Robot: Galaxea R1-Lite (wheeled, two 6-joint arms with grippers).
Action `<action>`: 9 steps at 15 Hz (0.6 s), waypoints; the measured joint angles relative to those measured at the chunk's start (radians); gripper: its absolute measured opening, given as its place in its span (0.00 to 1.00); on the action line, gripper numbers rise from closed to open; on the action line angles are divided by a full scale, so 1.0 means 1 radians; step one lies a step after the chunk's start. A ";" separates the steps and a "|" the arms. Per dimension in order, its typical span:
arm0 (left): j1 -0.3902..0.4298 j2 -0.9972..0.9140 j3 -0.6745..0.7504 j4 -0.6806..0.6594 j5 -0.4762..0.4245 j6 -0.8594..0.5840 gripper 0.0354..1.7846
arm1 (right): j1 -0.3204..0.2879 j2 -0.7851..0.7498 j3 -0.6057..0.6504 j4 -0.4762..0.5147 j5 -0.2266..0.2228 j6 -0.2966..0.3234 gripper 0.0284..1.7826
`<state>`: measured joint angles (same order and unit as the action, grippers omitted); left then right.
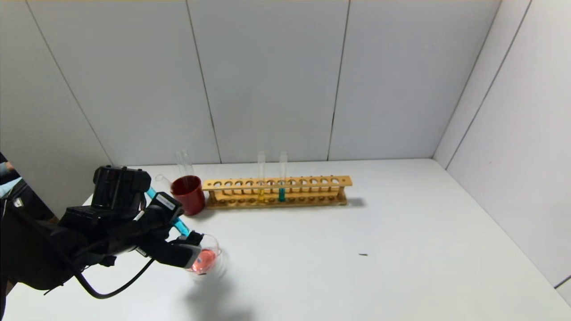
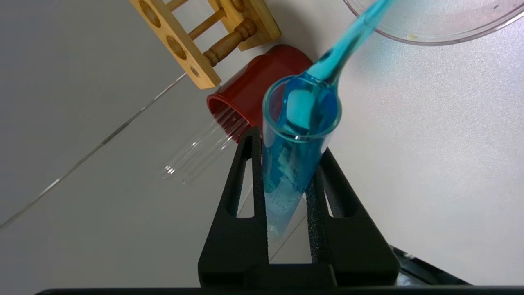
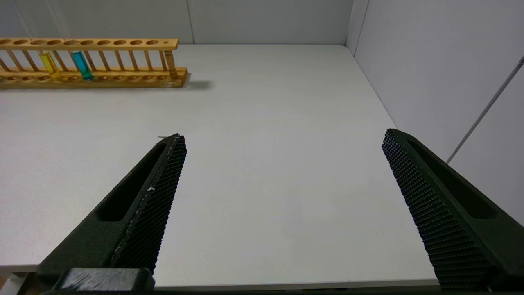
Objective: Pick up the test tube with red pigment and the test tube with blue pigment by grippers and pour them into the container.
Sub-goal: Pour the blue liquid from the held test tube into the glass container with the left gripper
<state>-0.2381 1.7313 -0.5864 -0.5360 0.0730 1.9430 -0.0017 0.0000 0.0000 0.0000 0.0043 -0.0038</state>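
Near the counter's left front edge, our left gripper (image 2: 286, 172) clamps the blue tube (image 2: 301, 123), so we pour steadily into the dish (image 1: 207, 258); our right gripper (image 3: 282, 196) idles open.

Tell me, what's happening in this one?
The left gripper is shut on the test tube with blue pigment, tipped mouth-down so a blue stream runs into the container. That dish already holds reddish liquid. Empty tubes stand in the dark red cup. The wooden rack holds a yellow tube and a second blue tube. The right gripper hangs open over bare table, idle.
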 joint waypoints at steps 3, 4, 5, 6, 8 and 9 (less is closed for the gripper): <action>0.004 0.007 0.004 0.001 0.000 0.024 0.16 | 0.000 0.000 0.000 0.000 0.000 0.000 0.98; 0.010 0.010 0.004 0.000 0.000 0.046 0.16 | 0.000 0.000 0.000 0.000 0.000 0.000 0.98; 0.017 0.016 0.002 0.000 0.000 0.065 0.16 | 0.000 0.000 0.000 0.000 0.000 0.000 0.98; 0.023 0.021 0.000 0.000 0.000 0.071 0.16 | 0.000 0.000 0.000 0.000 0.000 0.000 0.98; 0.026 0.027 -0.002 -0.011 0.000 0.074 0.16 | 0.000 0.000 0.000 0.000 0.000 0.000 0.98; 0.027 0.029 -0.002 -0.017 0.000 0.076 0.16 | 0.000 0.000 0.000 0.000 0.001 0.000 0.98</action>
<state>-0.2111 1.7606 -0.5883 -0.5528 0.0730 2.0185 -0.0017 0.0000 0.0000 0.0000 0.0051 -0.0038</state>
